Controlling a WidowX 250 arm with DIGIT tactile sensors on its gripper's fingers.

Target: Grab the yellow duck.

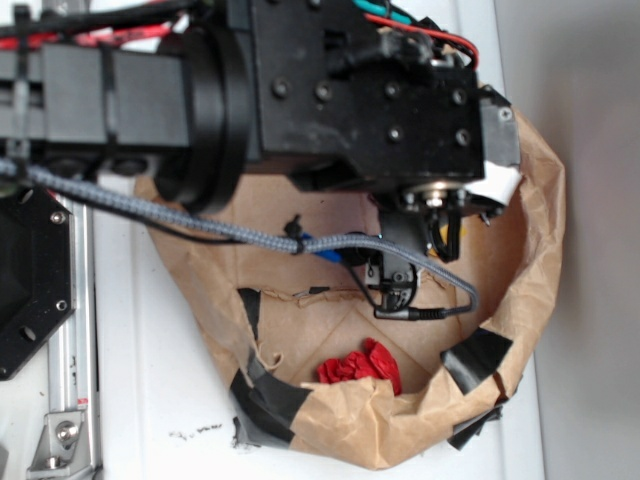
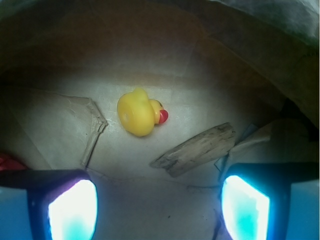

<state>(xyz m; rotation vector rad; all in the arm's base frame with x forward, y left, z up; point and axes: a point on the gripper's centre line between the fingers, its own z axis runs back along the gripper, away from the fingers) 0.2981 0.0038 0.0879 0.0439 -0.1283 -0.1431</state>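
Observation:
In the wrist view the yellow duck [image 2: 137,113] lies on the paper floor of the bag, its red-orange beak pointing right. My gripper [image 2: 157,202] is open, its two glowing pads [image 2: 72,210] wide apart with only bare paper between them. The duck sits ahead of the pads and slightly left of centre, clear of both. In the exterior view the arm's body and gripper [image 1: 400,285] reach down into the brown paper bag [image 1: 530,220] and partly hide the duck.
A brown splintery wood piece [image 2: 197,149] lies just right of the duck, close to the right pad. A red wad of cloth [image 1: 360,367] rests at the bag's near wall. Black tape patches [image 1: 480,355] mark the crumpled rim. The bag walls enclose the gripper.

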